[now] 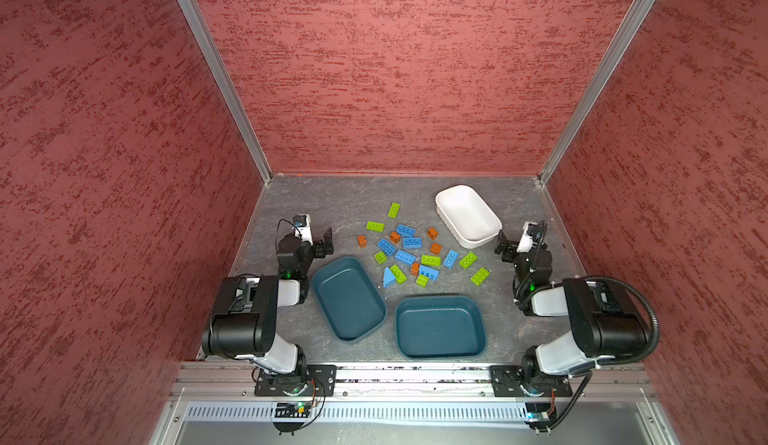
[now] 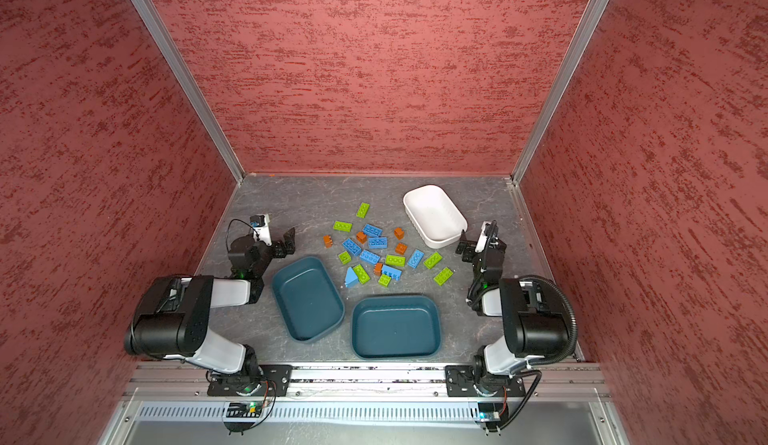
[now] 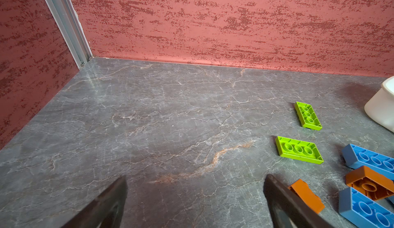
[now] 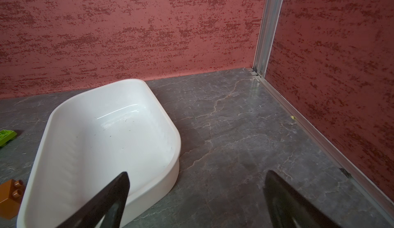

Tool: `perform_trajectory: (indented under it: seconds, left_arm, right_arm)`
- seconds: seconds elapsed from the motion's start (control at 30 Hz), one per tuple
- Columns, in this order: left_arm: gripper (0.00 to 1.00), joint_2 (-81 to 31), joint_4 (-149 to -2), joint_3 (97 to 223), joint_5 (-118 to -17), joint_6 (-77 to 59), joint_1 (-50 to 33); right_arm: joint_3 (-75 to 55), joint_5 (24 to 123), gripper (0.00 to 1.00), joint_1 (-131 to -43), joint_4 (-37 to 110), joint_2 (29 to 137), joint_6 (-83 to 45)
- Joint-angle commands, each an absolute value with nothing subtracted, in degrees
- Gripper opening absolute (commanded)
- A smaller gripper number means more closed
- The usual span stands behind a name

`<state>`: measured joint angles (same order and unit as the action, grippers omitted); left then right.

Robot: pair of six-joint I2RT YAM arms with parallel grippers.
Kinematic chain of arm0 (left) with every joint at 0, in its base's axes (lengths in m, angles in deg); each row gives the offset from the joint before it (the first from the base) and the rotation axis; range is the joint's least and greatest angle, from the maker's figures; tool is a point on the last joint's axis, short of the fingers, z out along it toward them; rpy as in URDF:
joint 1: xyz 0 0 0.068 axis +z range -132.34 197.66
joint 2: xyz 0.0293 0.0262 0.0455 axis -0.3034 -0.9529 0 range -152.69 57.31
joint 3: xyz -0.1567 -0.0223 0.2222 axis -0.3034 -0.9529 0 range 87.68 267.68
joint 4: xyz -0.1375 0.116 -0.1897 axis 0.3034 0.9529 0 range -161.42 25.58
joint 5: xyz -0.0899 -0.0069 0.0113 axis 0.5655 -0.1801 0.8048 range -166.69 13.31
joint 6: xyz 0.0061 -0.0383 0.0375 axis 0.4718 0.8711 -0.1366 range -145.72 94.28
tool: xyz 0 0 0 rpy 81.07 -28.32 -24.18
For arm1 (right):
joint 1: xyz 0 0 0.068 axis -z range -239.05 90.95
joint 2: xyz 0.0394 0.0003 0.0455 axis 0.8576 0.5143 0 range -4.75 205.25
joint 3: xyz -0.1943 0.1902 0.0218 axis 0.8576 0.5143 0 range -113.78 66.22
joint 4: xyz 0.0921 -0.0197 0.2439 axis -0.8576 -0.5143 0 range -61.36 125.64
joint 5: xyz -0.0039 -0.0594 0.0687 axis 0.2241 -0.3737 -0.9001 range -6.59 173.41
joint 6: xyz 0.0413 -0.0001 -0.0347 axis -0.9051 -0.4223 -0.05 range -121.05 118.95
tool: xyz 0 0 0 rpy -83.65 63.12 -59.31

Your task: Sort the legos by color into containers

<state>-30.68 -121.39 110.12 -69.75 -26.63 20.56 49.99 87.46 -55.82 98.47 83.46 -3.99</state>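
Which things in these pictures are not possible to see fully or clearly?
- White tub: left wrist view, cut off by the picture edge; only one corner shows.
- Orange brick: left wrist view, partly behind a jaw.
- Lime brick: right wrist view, cut by the edge.
- Brick pile: both top views, too small and overlapping for a sure count.
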Motion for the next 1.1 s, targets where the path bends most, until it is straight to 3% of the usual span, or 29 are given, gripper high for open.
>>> perform_trajectory:
  seconds: [0.0, 0.37, 0.73, 0.87, 1.07]
  left_arm:
    - [0.99, -30.59, -122.13, 109.66, -70.12, -26.57, 20.53]
    - [0.99, -26.46, -119.72, 109.42, -70.56, -26.91, 20.14]
    - [0.99, -7.13, -77.6, 123.05, -73.63, -15.83, 18.54]
    - [1.0, -7.74, -60.42, 130.37, -73.45, -10.49, 16.57]
    - [0.97, -12.4, -46.82, 136.69, -69.95, -8.67, 11.9]
  right_arm:
    - [49.61, 86.46, 0.99, -55.71, 100.6, 83.73, -3.04]
    - [49.57, 84.47, 0.99, -55.71, 97.51, 79.39, -2.28]
    - [44.45, 73.52, 0.99, -55.71, 72.01, 58.38, -4.19]
    - [40.47, 66.69, 0.99, -55.84, 61.41, 54.5, -6.73]
    - [33.95, 55.27, 0.99, -57.01, 48.08, 53.5, -9.12]
